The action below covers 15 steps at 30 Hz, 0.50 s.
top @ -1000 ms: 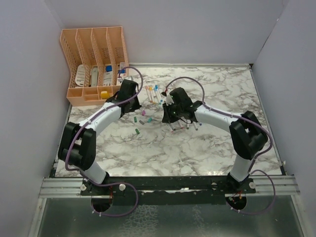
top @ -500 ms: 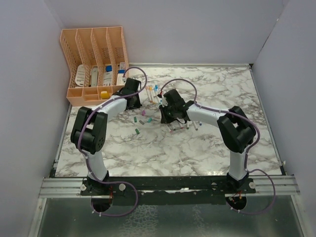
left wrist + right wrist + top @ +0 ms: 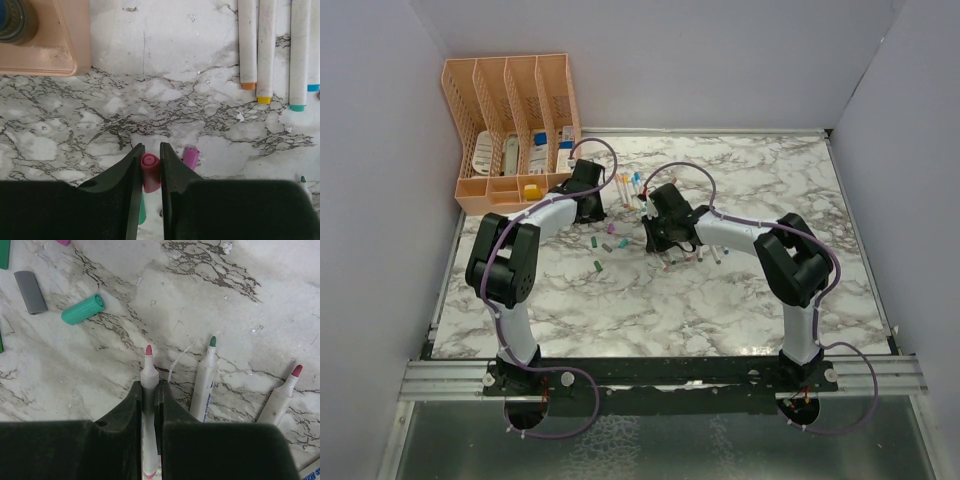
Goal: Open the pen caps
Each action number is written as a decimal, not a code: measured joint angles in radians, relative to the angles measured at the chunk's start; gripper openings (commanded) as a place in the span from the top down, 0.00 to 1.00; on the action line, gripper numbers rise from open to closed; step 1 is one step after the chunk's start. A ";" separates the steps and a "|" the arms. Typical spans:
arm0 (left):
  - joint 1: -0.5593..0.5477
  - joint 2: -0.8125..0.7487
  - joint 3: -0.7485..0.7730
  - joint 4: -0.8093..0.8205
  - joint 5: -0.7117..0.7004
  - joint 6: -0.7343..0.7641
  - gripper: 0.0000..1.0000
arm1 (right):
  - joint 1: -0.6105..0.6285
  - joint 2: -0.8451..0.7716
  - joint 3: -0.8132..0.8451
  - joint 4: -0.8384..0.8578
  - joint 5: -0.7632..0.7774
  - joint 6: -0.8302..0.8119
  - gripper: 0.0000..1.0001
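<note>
Left jaw opening, right jaw closed tight.
The left gripper (image 3: 151,149) is releasing a pink cap (image 3: 150,175), the right gripper (image 3: 148,386) holds an uncapped red-tipped pen (image 3: 148,365); the peach organizer (image 3: 465,108) has a yellow item (image 3: 531,190) in its front tray.

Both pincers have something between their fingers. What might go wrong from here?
The left pincer is releasing the pink cap at its fingertips; it may slip, or bump the purple cap alongside. The right pincer holds an uncapped pink-tipped pen; its bare tip may mark the table or nudge the green-tipped pen.

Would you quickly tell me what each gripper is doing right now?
Left gripper: opening to release a pink cap.
Right gripper: shut on an uncapped red-tipped pen.
</note>
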 measured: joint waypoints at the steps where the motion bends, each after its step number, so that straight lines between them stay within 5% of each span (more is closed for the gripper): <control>1: 0.000 0.000 -0.002 0.000 0.002 0.002 0.72 | 0.000 0.000 0.000 0.000 0.000 0.000 0.99; 12: 0.001 0.000 -0.016 -0.006 0.015 0.002 0.61 | 0.002 0.001 0.003 0.000 0.001 0.000 0.98; 15: 0.001 -0.010 -0.017 -0.019 0.015 0.002 0.51 | 0.002 0.002 0.008 -0.002 0.003 0.000 0.86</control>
